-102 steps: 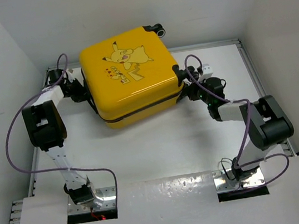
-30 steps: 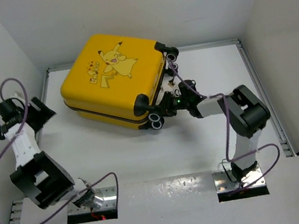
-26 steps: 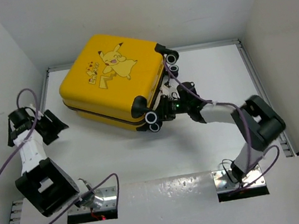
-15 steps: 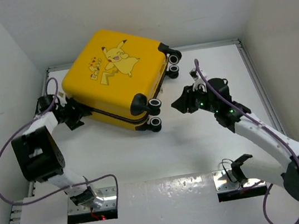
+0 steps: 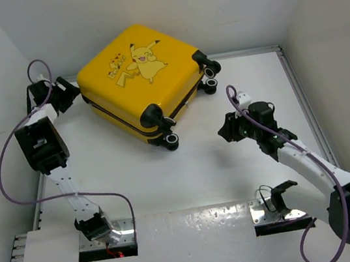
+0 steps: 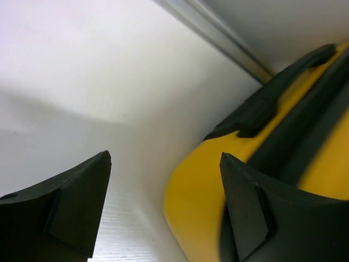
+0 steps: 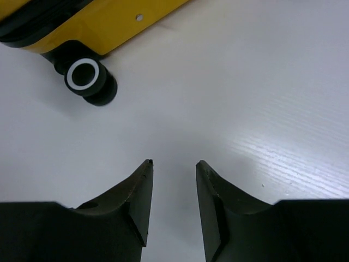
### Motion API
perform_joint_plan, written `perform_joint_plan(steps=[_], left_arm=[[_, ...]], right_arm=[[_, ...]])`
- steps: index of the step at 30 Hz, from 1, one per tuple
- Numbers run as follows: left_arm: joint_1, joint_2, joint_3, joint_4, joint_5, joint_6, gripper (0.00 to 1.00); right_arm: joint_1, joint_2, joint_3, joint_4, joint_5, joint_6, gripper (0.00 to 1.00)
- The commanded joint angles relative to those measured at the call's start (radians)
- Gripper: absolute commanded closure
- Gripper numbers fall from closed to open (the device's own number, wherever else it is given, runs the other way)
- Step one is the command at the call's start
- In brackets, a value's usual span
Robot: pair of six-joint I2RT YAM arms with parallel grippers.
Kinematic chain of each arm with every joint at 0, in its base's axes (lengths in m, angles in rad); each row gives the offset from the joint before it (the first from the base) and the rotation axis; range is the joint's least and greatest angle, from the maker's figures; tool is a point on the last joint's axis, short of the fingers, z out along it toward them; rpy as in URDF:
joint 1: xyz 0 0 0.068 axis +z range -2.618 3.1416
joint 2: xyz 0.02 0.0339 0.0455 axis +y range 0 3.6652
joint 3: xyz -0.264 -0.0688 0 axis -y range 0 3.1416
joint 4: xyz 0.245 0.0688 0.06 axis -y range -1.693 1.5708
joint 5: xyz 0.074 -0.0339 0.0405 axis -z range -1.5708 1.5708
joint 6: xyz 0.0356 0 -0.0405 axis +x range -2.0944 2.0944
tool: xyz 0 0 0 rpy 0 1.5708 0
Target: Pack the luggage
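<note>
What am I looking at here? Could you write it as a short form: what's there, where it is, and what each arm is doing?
item: yellow luggage, cartoon on lid, shut
place: lying flat, far left of the white table
wheels: black, facing the right arm
left tool: open, beside the luggage's left corner, holding nothing
right tool: slightly open, over bare table near one wheel, empty
</note>
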Motion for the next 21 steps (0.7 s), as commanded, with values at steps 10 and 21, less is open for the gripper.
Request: perform_joint_plan(steps=[10, 21], left_arm=[[-0.001, -0.834, -0.650, -0.103, -0.060, 0.172, 0.17], [0.047, -0.845, -0.617, -0.222, -0.003, 0.234, 0.16]], right_arm=[[-0.199, 0.448, 0.114, 0.551, 0.149, 0.101, 0.56], [-0.374, 1.118, 0.836, 0.659, -0.502, 0.231, 0.12]])
